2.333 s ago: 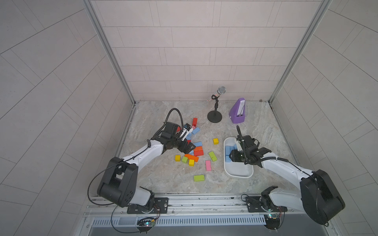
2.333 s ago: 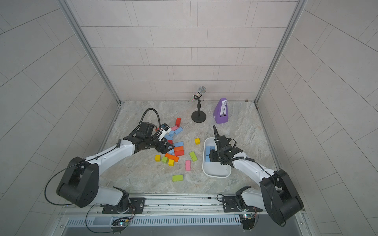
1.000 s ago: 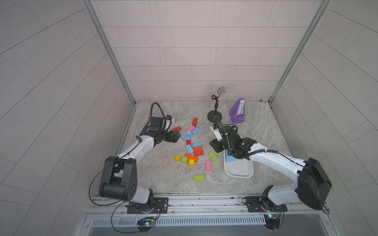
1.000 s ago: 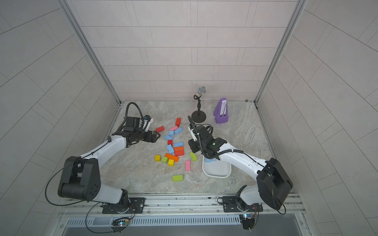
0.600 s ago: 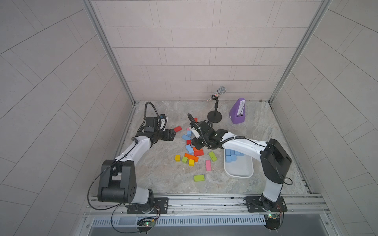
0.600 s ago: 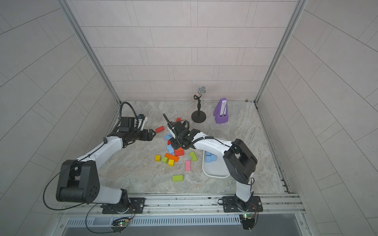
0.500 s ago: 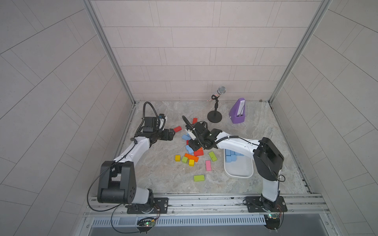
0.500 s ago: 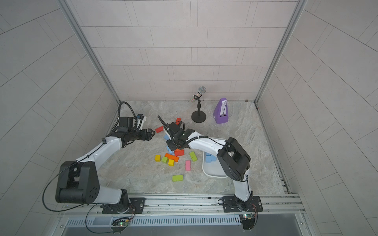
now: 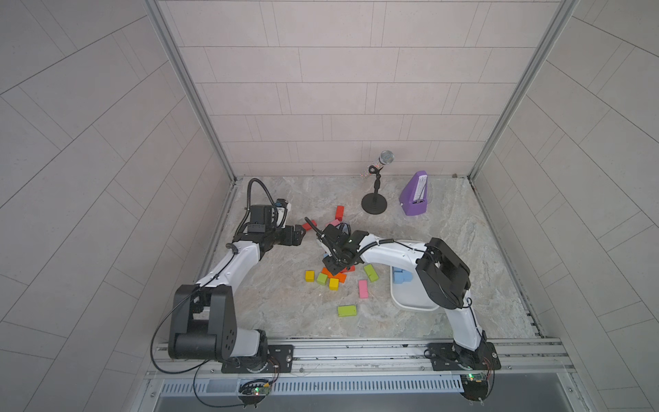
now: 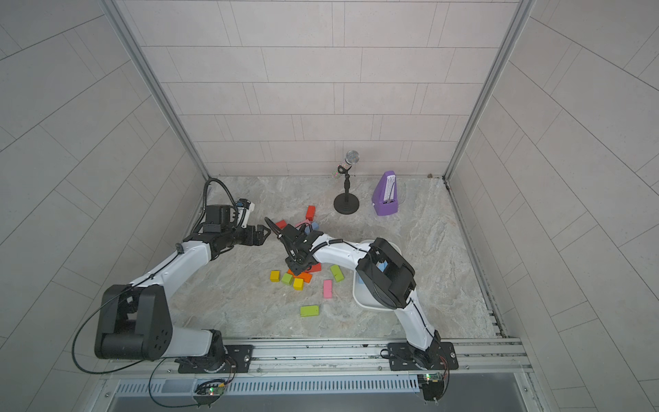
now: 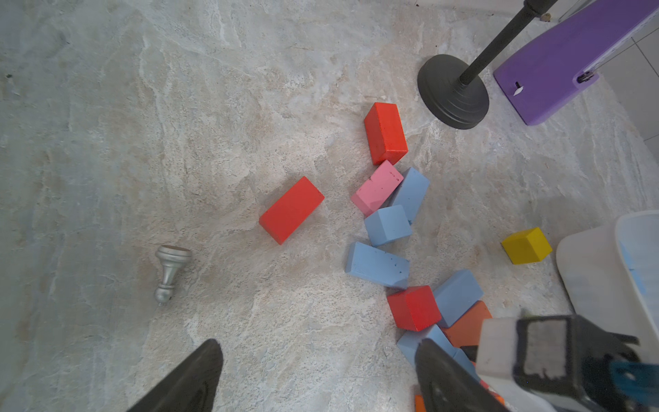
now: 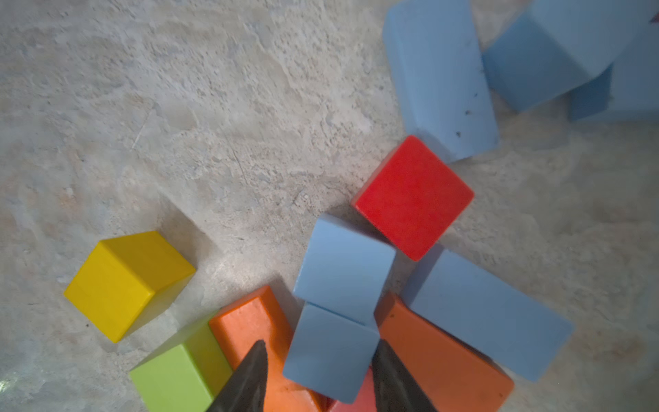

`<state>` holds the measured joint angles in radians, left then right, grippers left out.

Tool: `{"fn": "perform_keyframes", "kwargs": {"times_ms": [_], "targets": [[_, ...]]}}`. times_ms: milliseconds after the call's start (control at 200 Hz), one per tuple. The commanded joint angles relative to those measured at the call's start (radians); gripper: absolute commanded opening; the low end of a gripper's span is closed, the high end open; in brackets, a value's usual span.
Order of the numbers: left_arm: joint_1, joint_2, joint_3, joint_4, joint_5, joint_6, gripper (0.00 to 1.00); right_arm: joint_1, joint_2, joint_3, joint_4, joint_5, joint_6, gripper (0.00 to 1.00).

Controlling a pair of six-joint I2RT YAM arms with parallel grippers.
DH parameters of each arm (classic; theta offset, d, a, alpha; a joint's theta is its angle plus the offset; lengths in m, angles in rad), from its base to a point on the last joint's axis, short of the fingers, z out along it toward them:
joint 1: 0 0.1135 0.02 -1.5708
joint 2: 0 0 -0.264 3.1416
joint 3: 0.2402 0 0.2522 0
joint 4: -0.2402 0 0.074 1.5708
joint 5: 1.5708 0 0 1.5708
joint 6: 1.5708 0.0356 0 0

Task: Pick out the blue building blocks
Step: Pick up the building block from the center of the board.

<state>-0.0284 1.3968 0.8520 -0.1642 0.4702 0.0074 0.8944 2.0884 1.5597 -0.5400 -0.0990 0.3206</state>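
Right wrist: blue cube point(image 12: 331, 353) sits between the narrow jaws of your right gripper point(image 12: 321, 346), among orange bricks point(image 12: 249, 321); can't tell if it's clamped. More blue building blocks point(image 12: 442, 78) crowd it mid-table; others in the tray point(image 9: 410, 303) at 3 o'clock. Your left gripper point(image 11: 313, 378): wide, empty.

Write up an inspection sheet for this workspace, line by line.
Surface: marbled tabletop, nothing spilled seen.
Job's things: blue blocks loose in the pile; more in the white tray.
Clutter: other coloured blocks, microphone stand, purple metronome, silver pawn.
Grippers: left gripper open, empty, over bare tabletop; right gripper has its fingers on either side of a blue cube, with a gap showing on one side.
Cables: black loop at the left wrist; nothing snagged seen.
Surroundings: tiled walls, metal rail in front.
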Motion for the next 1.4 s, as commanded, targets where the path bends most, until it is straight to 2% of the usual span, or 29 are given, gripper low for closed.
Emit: {"fn": "perform_keyframes", "kwargs": {"times_ms": [0, 120, 255, 465, 590, 665, 791, 966, 1146, 1281, 1396], "targets": [[0.006, -0.03, -0.013, 0.023, 0.004, 0.004, 0.89, 0.003, 0.019, 0.021, -0.021, 0.017, 0.009, 0.46], [0.005, -0.038, -0.02, 0.026, 0.004, 0.019, 0.89, 0.003, 0.032, 0.038, -0.021, 0.03, 0.007, 0.33], [0.004, -0.049, -0.027, 0.034, 0.014, 0.024, 0.88, 0.004, 0.018, 0.037, -0.017, 0.043, 0.003, 0.23], [0.004, -0.058, -0.04, 0.055, 0.04, 0.023, 0.87, 0.004, -0.059, -0.018, 0.022, 0.057, 0.001, 0.19], [0.0, -0.053, -0.049, 0.071, 0.114, 0.026, 0.85, 0.003, -0.145, -0.083, 0.05, 0.066, 0.003, 0.17], [-0.021, -0.051, -0.061, 0.093, 0.164, 0.026, 0.85, 0.002, -0.218, -0.13, 0.067, 0.083, 0.011, 0.17], [-0.081, -0.039, -0.062, 0.096, 0.171, 0.046, 0.85, -0.023, -0.342, -0.238, 0.095, 0.077, 0.027, 0.16], [-0.19, -0.013, -0.061, 0.084, 0.201, 0.098, 0.84, -0.129, -0.569, -0.458, 0.097, 0.079, 0.058, 0.15], [-0.309, 0.023, -0.047, 0.05, 0.186, 0.165, 0.84, -0.309, -0.874, -0.721, 0.071, 0.09, 0.113, 0.15], [-0.354, 0.049, -0.033, 0.035, 0.173, 0.176, 0.84, -0.447, -1.09, -0.856, 0.016, 0.097, 0.111, 0.15], [-0.366, 0.056, -0.025, 0.026, 0.158, 0.18, 0.84, -0.525, -1.211, -0.928, -0.023, 0.099, 0.1, 0.14]]}}
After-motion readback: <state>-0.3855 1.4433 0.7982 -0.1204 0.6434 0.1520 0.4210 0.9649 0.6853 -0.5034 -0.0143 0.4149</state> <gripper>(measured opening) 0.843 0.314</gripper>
